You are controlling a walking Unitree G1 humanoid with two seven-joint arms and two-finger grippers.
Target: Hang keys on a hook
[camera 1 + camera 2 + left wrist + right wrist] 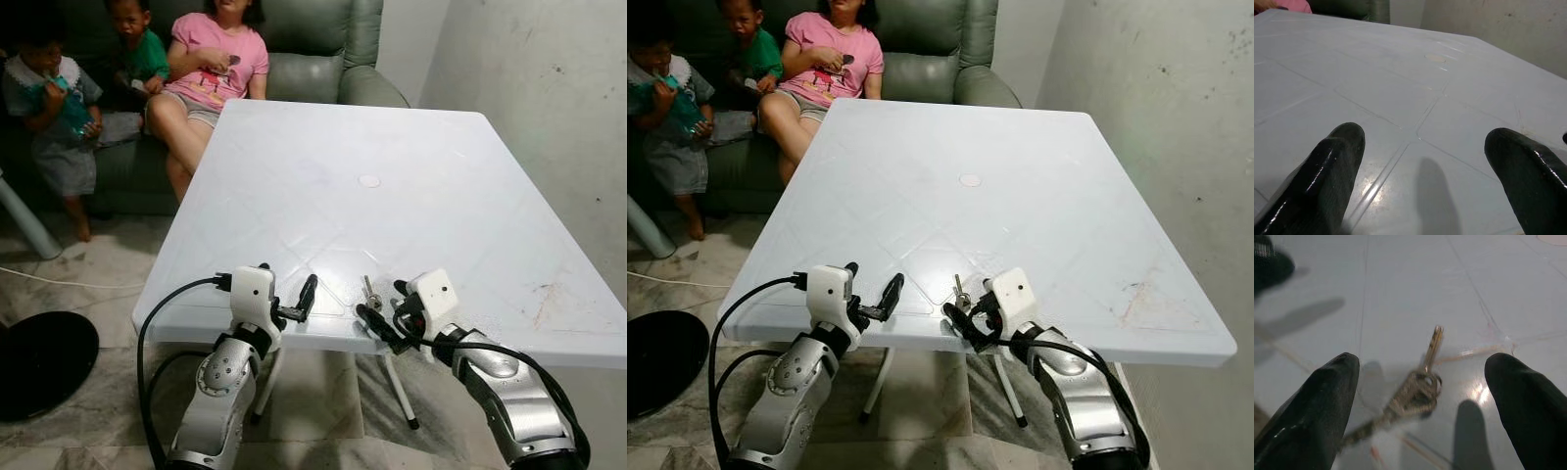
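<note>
Keys (pixel 1418 389) lie on the white table (pixel 294 186) between the right gripper's (pixel 1420 396) open jaws

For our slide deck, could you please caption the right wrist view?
Open right hand poised over keys lying on the white table.

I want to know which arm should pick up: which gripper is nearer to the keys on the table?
Right. The right gripper is open with the keys lying between its fingers at the white table's near edge. The left gripper is open too, off to the keys' left.
</note>
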